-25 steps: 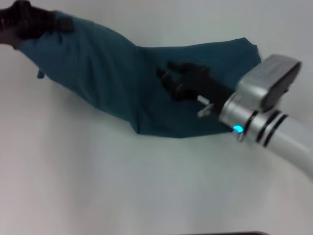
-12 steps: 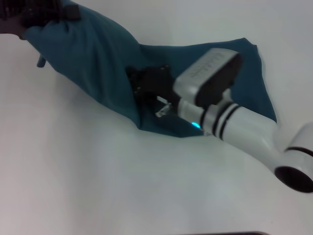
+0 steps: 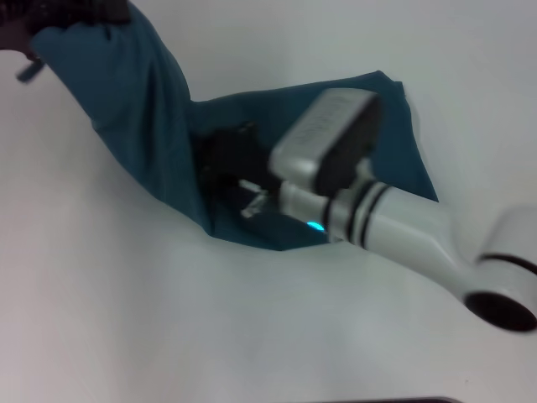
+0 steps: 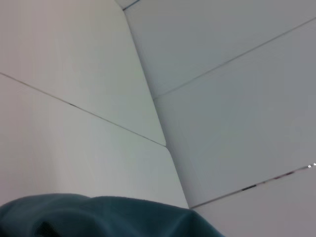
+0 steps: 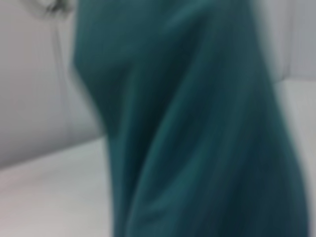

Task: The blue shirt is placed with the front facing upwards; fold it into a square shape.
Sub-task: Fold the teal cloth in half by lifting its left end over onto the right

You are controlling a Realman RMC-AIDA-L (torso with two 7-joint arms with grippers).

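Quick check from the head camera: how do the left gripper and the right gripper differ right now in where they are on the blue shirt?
The left gripper is high at the far left corner, holding the blue shirt lifted; the right gripper is low at the middle, at the raised part of the cloth, a little above the table. The left arm is almost out of frame; the right arm crosses the picture. Both are dark and touch the shirt.

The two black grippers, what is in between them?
In the head view, a raised band of the dark teal-blue cotton shirt spans from the left gripper, top corner, down to the right gripper a little above the white table. Nothing else.
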